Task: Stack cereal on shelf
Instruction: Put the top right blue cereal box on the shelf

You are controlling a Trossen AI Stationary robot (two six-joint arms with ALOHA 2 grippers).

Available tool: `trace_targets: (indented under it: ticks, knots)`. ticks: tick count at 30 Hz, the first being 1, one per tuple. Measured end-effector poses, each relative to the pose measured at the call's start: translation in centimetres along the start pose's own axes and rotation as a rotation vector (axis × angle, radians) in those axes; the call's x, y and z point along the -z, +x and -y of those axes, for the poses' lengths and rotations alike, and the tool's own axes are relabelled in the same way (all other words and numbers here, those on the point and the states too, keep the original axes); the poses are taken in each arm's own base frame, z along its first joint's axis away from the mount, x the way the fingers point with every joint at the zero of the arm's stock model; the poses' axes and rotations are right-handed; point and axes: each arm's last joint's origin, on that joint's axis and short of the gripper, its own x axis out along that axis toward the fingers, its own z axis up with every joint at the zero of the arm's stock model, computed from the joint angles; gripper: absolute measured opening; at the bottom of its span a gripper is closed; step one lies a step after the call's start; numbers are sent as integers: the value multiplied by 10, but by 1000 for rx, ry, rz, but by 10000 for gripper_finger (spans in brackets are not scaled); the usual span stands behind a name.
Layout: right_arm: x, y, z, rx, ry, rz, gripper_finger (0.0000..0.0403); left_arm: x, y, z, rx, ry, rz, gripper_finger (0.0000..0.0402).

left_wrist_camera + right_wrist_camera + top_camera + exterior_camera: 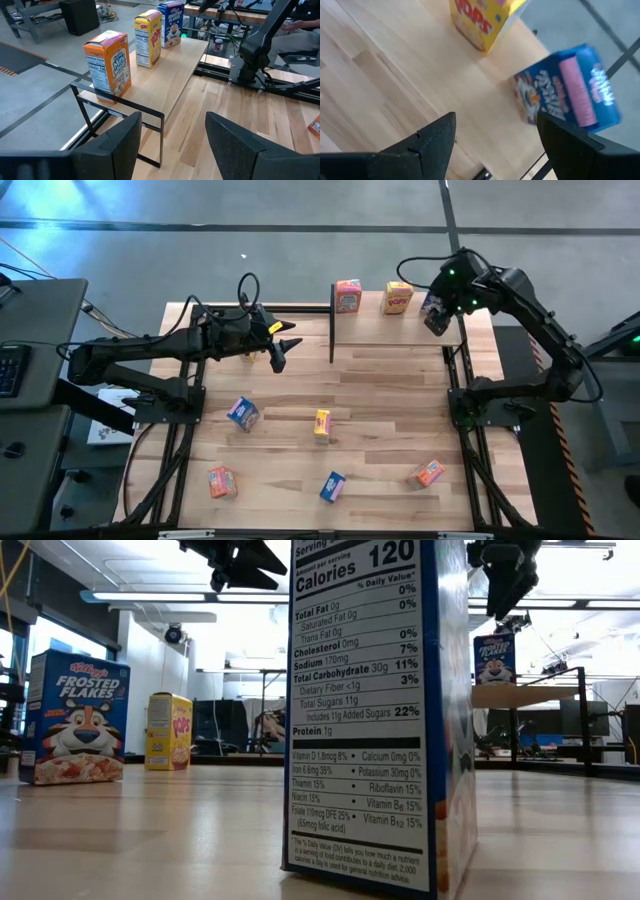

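- The shelf (400, 330) at the far edge of the worktop (380, 420) carries three cereal boxes standing upright in a row: an orange-pink box (347, 296), a yellow box (398, 297) and a blue box (170, 24) at the right end.
- The right gripper (437, 315) hangs above that right end with its jaws spread and nothing between them; in the right wrist view the blue box sits just off one finger (575, 145), not between the two (it looks set down and let go).
- The left gripper (280, 350) hovers just off the shelf's left end, jaws parted and empty, facing along the row.
- Five boxes remain loose on the worktop — a blue one (243, 413), a yellow one (322, 424), an orange one (222, 481), another blue (332, 486), and another orange (428, 473).
- What the next pick turns on: the blue and yellow mid-worktop boxes lie on the near side of the left jaws, and the left arm is nearer to them; the orange box at the near right suits the right arm — a judgement only.
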Motion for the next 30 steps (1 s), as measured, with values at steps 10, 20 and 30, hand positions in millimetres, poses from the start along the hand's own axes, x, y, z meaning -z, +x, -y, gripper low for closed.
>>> trace_targets:
  ticks: [10,20,30]
  knots:
    - [5,39,-4,-2,30,-50,271,0,0,0,0,0,0,211]
    - [13,59,-5,90,71,-113,271,0,0,0,0,0,0,211]
    - [11,62,-2,181,81,-95,271,0,0,0,0,0,0,211]
